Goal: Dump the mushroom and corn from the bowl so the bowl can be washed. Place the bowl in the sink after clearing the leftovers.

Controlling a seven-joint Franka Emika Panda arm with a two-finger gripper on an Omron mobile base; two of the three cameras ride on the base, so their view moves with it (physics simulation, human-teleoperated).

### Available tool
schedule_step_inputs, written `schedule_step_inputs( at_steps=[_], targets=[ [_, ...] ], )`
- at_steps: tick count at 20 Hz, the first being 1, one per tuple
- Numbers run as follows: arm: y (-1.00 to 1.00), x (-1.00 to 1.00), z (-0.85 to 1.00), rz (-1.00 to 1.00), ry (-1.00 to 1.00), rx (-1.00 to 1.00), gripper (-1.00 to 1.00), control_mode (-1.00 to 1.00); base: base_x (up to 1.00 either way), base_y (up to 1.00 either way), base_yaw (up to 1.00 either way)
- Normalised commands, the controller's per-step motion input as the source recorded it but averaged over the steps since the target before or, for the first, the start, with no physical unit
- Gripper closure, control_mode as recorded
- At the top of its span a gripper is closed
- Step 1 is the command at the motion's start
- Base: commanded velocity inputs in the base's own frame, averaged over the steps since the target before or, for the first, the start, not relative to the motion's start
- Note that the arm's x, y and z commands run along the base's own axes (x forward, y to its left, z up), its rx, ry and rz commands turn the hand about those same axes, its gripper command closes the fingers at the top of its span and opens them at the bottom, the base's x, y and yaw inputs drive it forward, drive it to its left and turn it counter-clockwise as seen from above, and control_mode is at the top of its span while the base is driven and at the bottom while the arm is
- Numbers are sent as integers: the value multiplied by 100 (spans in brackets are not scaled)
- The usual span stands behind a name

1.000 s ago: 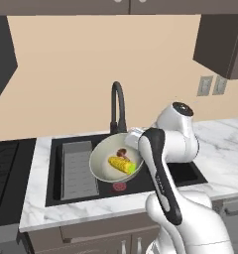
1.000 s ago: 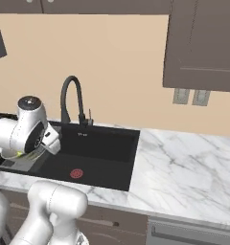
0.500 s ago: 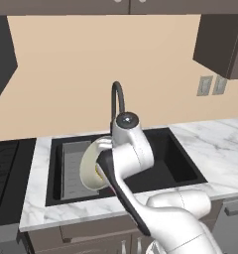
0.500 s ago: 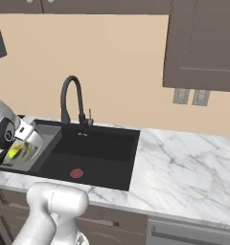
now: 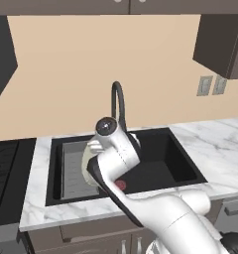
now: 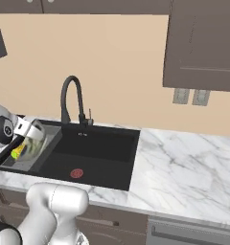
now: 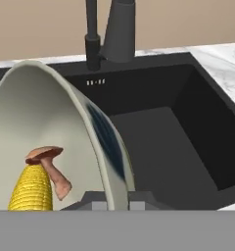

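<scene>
One bowl [image 7: 51, 127], one corn [image 7: 32, 188] cob, one mushroom [image 7: 50, 164], one sink [image 7: 163, 132]; the bowl stands tipped on edge over the sink's left side, its rim clamped between the jaws of the gripper [image 7: 114, 200]; corn and mushroom lie inside, left of the jaws, touching each other.

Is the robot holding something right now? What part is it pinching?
Yes. The gripper holds the bowl by its rim, one finger on each side of the edge. The bowl is tipped up on its side, with the corn and mushroom inside.
</scene>
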Motion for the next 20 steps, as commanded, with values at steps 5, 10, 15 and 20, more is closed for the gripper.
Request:
schedule_step_inputs(
  at_steps=[5, 10, 15, 20],
  targets=[
    [41, 63, -7, -3, 0, -13, 100, -100, 0, 0, 0],
    [42, 47, 0, -9, 0, -9, 100, -100, 0, 0, 0],
    [7, 8, -2, -1, 0, -8, 100, -100, 0, 0, 0],
    [0, 5, -36, 0, 0, -24, 100, -100, 0, 0, 0]
  ],
)
